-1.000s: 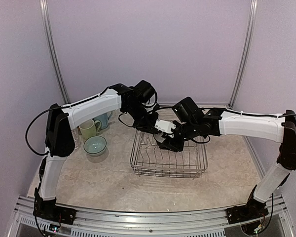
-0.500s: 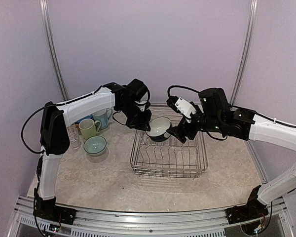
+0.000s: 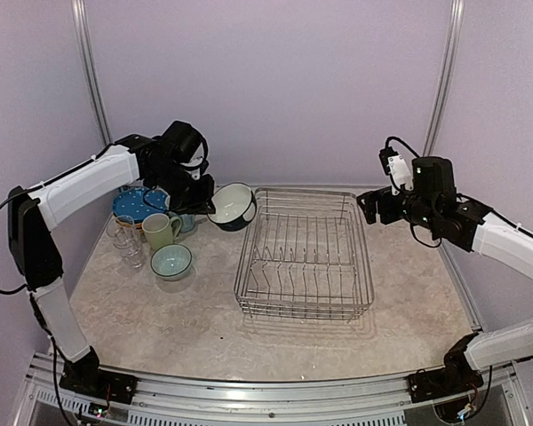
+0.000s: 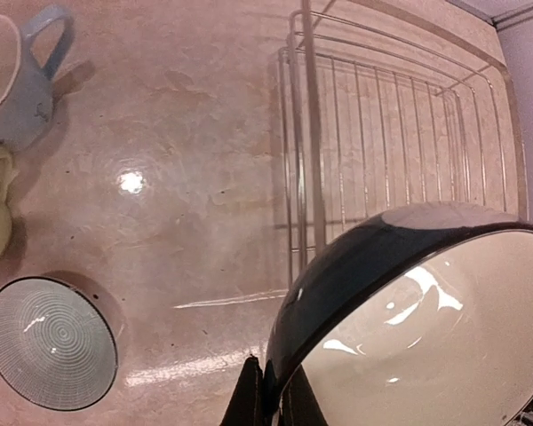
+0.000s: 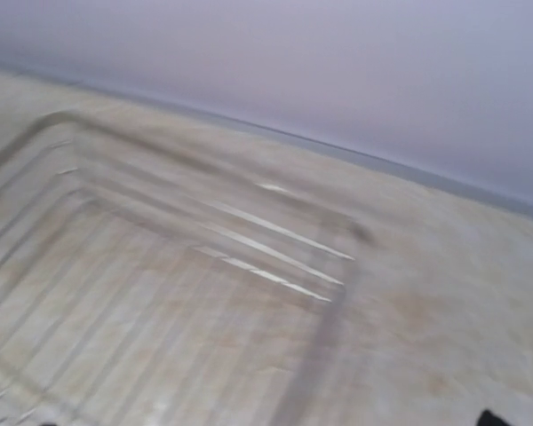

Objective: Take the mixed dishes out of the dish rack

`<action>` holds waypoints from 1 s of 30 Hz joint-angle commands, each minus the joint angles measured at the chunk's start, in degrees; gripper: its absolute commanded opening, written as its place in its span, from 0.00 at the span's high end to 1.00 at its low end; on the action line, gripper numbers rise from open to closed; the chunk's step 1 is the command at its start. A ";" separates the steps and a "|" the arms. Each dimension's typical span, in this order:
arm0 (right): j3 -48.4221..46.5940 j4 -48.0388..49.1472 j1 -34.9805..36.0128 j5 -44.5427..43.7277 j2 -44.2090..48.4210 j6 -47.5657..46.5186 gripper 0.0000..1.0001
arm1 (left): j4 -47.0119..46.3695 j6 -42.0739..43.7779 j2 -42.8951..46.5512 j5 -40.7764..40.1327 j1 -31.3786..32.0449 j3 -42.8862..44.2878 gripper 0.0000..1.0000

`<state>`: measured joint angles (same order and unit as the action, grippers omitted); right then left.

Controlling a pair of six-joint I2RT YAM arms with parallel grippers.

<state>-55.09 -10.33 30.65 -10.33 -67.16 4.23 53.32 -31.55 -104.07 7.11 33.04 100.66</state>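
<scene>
The step in hand looks like the carry-off of the last dish: the left pincer (image 3: 208,207) is pinching the rim of a dark-sided, cream-lined bowl (image 3: 234,206), which hangs tilted in the air just off the far-left corner of the dish rack (image 3: 304,311), clear of its wires. In the left wrist view the fingers (image 4: 253,401) clamp the rim at its near edge, with the rack's corner below and behind the bowl. The rack itself shows no dishes that I can see. To its left on the surface (image 3: 204,328) stand the things already out: a pale bowl (image 3: 171,261), a pale green mug (image 3: 160,231), a light blue mug (image 3: 187,221), clear glasses (image 3: 129,244) and a blue dotted plate (image 3: 131,202). The right pincer (image 3: 369,209) hovers raised off the rack's far-right corner; it is spread fully open. The next move likely calls for lowering the bowl onto bare surface near the pale bowl, levelling it first, and missing the mugs.
</scene>
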 commanded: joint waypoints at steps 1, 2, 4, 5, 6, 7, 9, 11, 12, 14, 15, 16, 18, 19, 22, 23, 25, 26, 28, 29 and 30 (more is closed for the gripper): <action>1.86 0.00 -5.53 0.22 -0.56 7.94 0.00 | 0.02 -1.59 6.51 -6.70 -2.55 -6.56 1.00; 2.03 -0.16 -6.46 1.19 -0.95 8.55 0.00 | 0.52 -1.84 7.64 -8.70 -2.92 -8.23 1.00; 2.37 -0.30 -7.76 1.90 -1.62 9.45 0.00 | 1.35 -2.59 9.48 -11.68 -3.78 -11.43 1.00; 2.63 -0.26 -8.06 2.01 -1.75 9.68 0.00 | 1.78 -3.12 10.14 -12.78 -4.34 -12.78 1.00; 2.82 -0.16 -8.30 2.07 -1.71 9.88 0.00 | 2.01 -3.69 10.52 -13.71 -5.04 -14.28 1.00; 3.00 0.00 -8.46 2.15 -1.62 10.00 0.00 | 2.05 -4.15 10.95 -14.17 -5.72 -15.60 1.00; 3.22 0.19 -8.71 2.30 -1.22 9.97 0.00 | 1.96 -4.98 11.33 -14.70 -7.21 -18.23 1.00; 3.37 0.22 -8.85 2.14 -0.69 9.71 0.00 | 1.60 -5.70 11.51 -15.48 -8.36 -19.99 1.00; 3.41 0.15 -8.96 1.93 -0.37 9.55 0.00 | 1.50 -6.05 11.59 -16.10 -8.73 -20.84 1.00; 3.50 -0.16 -9.12 1.50 0.30 9.42 0.00 | 1.15 -6.48 11.82 -17.57 -9.55 -22.29 1.00; 3.59 -0.28 -9.20 1.27 0.60 9.32 0.00 | 0.97 -6.77 11.86 -17.87 -9.94 -22.98 1.00; 3.71 -0.30 -9.27 1.13 1.03 9.29 0.00 | 0.85 -7.02 11.81 -18.02 -10.37 -23.58 1.00; 4.13 -0.19 -9.38 1.02 1.71 9.15 0.00 | 0.18 -7.29 11.99 -17.60 -11.29 -24.96 1.00; 4.30 -0.09 -9.38 1.01 2.02 9.03 0.00 | -0.41 -7.30 12.11 -17.35 -11.71 -25.54 1.00; 4.48 -0.08 -9.47 0.89 2.45 8.91 0.00 | -0.87 -7.74 11.92 -17.02 -12.49 -26.55 1.00; 4.47 -0.20 -9.51 0.80 2.61 8.95 0.00 | -0.88 -8.00 11.67 -17.26 -12.62 -26.95 1.00; 4.60 -0.15 -9.57 0.78 3.05 8.74 0.00 | -1.46 -8.32 11.27 -17.40 -12.89 -27.98 1.00; 4.64 -0.15 -9.56 0.72 3.21 8.80 0.00 | -1.87 -8.35 11.18 -17.24 -12.96 -28.39 1.00; 4.73 0.00 -9.57 0.66 3.56 8.57 0.00 | -2.37 -8.35 11.00 -17.22 -13.02 -28.68 0.99; 4.68 -0.01 -9.56 0.70 3.61 8.44 0.00 | -2.38 -8.47 10.89 -17.41 -13.03 -28.61 0.96; 4.65 -0.10 -9.56 0.66 3.69 8.37 0.00 | -2.34 -8.52 10.83 -17.54 -13.02 -28.59 0.94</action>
<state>-51.31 -10.41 21.78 -9.08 -64.73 13.02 53.91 -38.94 -94.41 -9.54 20.38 72.12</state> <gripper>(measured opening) 0.997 0.041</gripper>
